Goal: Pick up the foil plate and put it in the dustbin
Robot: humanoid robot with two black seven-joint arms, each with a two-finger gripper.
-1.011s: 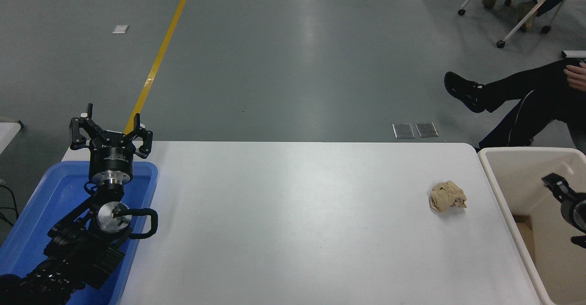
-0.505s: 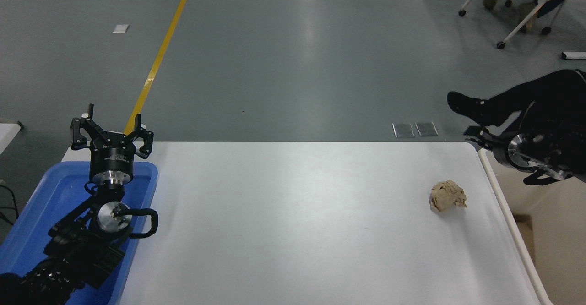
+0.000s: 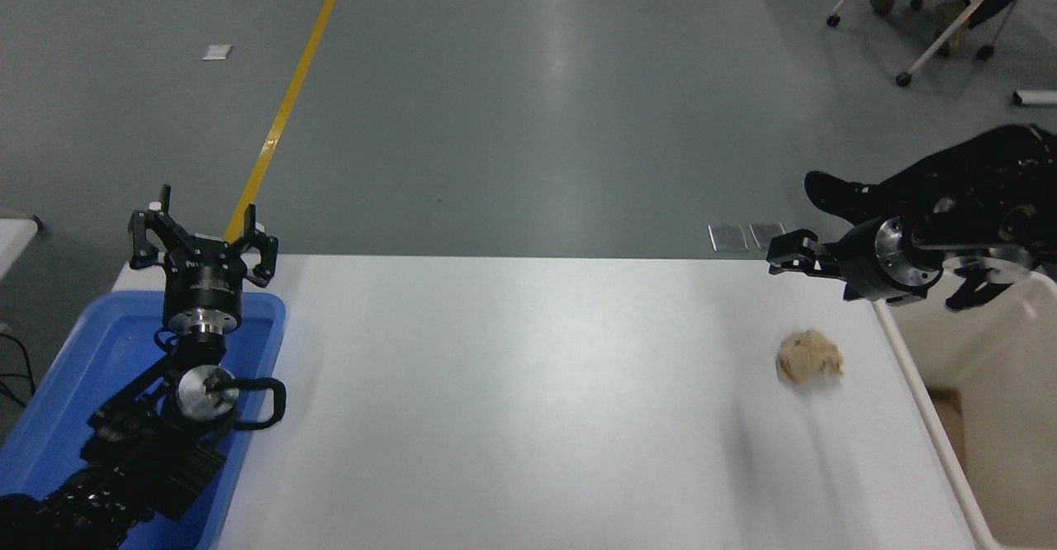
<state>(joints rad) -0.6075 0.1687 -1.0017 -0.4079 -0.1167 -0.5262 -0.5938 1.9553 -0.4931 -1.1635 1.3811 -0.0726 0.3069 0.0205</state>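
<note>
Right gripper (image 3: 780, 254) reaches left over the table's (image 3: 512, 401) far right corner, holding nothing; I cannot tell how wide it is. Beside it sits the dustbin (image 3: 1003, 385). Left gripper (image 3: 201, 234) stands open over the blue tray (image 3: 74, 385).

The left hand (image 3: 201, 228) is pointing away from the camera at the lower left, fingers spread. The right hand (image 3: 784, 254) is reaching leftward from the right edge, pointing mostly down.
</note>
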